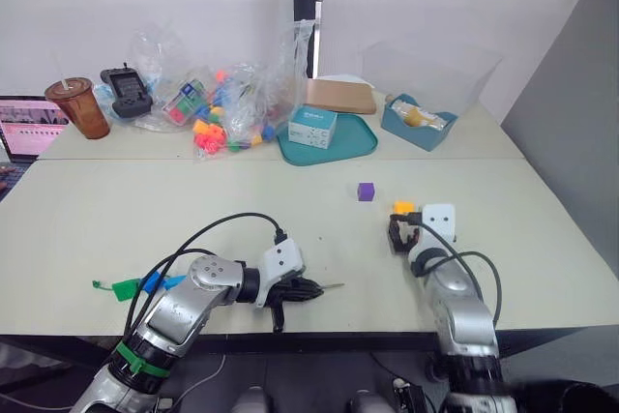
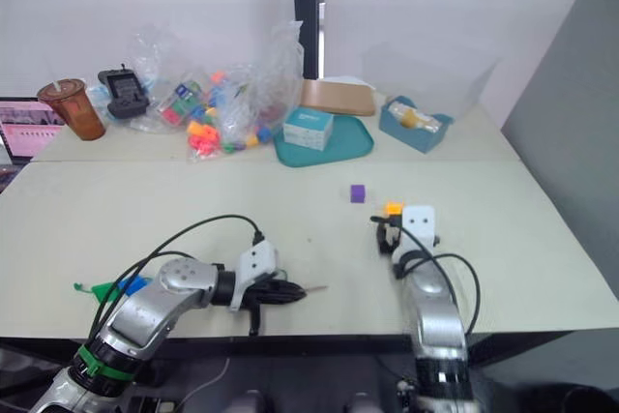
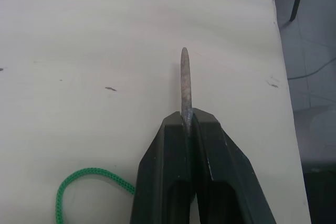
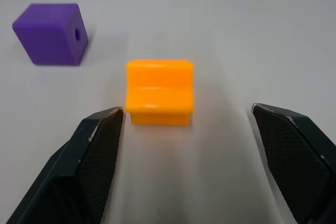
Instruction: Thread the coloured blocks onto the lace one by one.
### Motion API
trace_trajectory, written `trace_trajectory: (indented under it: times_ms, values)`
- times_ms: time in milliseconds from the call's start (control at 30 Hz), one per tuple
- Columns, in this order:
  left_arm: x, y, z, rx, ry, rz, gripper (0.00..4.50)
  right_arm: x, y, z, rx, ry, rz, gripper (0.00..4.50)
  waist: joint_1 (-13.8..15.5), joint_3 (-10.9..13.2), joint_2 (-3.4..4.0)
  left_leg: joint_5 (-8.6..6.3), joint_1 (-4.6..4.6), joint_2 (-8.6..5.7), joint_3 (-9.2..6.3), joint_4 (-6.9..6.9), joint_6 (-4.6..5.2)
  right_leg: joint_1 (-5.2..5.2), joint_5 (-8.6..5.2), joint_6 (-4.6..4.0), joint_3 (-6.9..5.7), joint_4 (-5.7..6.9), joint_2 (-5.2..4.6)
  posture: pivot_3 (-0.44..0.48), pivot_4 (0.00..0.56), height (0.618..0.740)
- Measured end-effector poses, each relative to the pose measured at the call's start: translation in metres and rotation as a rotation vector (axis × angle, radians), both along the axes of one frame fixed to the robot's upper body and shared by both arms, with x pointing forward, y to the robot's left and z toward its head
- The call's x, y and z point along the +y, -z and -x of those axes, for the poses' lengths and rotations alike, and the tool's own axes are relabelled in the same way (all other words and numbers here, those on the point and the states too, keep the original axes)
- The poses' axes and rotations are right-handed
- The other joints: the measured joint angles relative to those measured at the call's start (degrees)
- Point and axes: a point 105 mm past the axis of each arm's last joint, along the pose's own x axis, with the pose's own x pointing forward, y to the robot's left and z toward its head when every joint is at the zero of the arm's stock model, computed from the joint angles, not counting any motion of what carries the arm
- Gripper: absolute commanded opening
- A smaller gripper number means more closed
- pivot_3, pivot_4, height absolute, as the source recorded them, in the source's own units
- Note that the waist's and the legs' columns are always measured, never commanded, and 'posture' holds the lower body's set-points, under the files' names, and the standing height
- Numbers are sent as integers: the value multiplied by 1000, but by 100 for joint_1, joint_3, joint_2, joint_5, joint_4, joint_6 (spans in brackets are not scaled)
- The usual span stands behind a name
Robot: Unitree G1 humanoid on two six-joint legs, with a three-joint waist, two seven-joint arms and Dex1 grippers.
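A: Left of the tray (image 1: 363, 147), what do we have at the table's near edge?

B: Far to the left, near that edge, we see the lace's green tab (image 1: 124, 288) lying flat, with a blue block (image 1: 155, 281) touching it. Nearer the tray's side, the left gripper (image 1: 311, 288) lies low over the table (image 1: 145, 210), its fingers (image 3: 173, 166) pressed together on the lace's needle tip (image 3: 184, 85), which sticks out past them. A loop of green lace (image 3: 79, 182) rests just behind the fingers.

A: And in front of the tray?

B: The purple block (image 1: 366, 191) sits alone, its hole facing sideways. Nearer us and to its right, the orange block (image 4: 159, 92) rests on the table. Our right gripper (image 4: 194, 145) stands spread wide just short of it, touching nothing.
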Motion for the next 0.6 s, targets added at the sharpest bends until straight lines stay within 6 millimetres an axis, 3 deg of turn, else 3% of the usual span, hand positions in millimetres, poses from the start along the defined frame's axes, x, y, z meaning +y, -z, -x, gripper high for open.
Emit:
trace_trajectory:
  times_ms: [133, 233, 433, 600]
  values:
    - [0, 0, -1, -2, -8, 0, 0, 6, -2, -13, -25, -11, -18, 4115, -19, -1, 1, 2, 3, 0, 1, -2, -3, 0, 0, 0, 1, 2, 0, 0, 150, 740]
    - [1, 1, -1, 1, -17, -3, 0, 9, -2, -17, -42, -17, -20, 3307, -27, -1, 1, 2, 4, 1, 0, -3, -3, 0, 0, 0, 1, 3, 1, 0, 150, 740]
    - [1, 1, -1, 5, -20, -4, 0, 12, -2, -17, -54, -11, -26, 1232, -37, -1, 2, 2, 5, 2, 0, -5, -4, 0, 0, 0, 1, 4, 1, 0, 150, 740]
    - [1, 1, -1, 5, -19, -3, 0, 20, -1, -8, -67, -24, -35, 1195, -35, -1, 2, 2, 4, 1, 0, -8, -4, 0, 0, 0, 2, 3, 0, 0, 150, 740]
